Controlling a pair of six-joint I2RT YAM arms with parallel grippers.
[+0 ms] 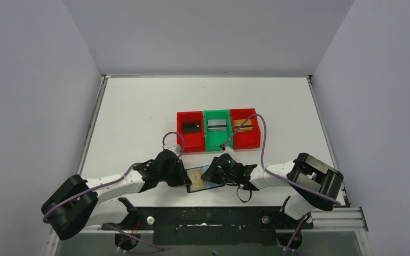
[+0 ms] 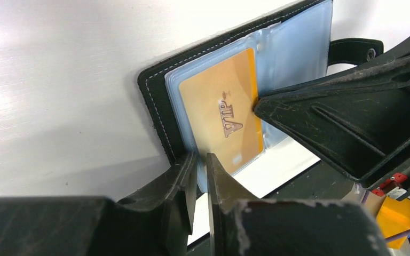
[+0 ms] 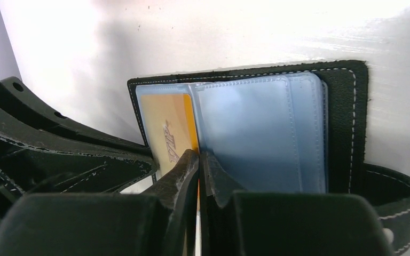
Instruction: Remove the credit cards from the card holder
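Note:
The card holder (image 1: 207, 184) lies open near the table's front edge, black leather (image 2: 155, 101) with bluish-grey pockets (image 3: 256, 133) and a side tab (image 3: 395, 197). A gold card (image 2: 221, 114) marked VIP sits in its left pocket and also shows in the right wrist view (image 3: 165, 128). My left gripper (image 2: 202, 160) is shut on the near edge of the holder's plastic pocket. My right gripper (image 3: 198, 156) is shut on the gold card's edge. In the top view the left gripper (image 1: 184, 176) and right gripper (image 1: 217, 173) meet over the holder.
Three bins stand behind: a red bin (image 1: 192, 143) with a black card (image 1: 190, 127), a green bin (image 1: 217, 143) with a silver-grey card (image 1: 217, 125), a red bin (image 1: 247, 141) with a tan card (image 1: 243, 124). The dark table front edge (image 2: 320, 181) is close.

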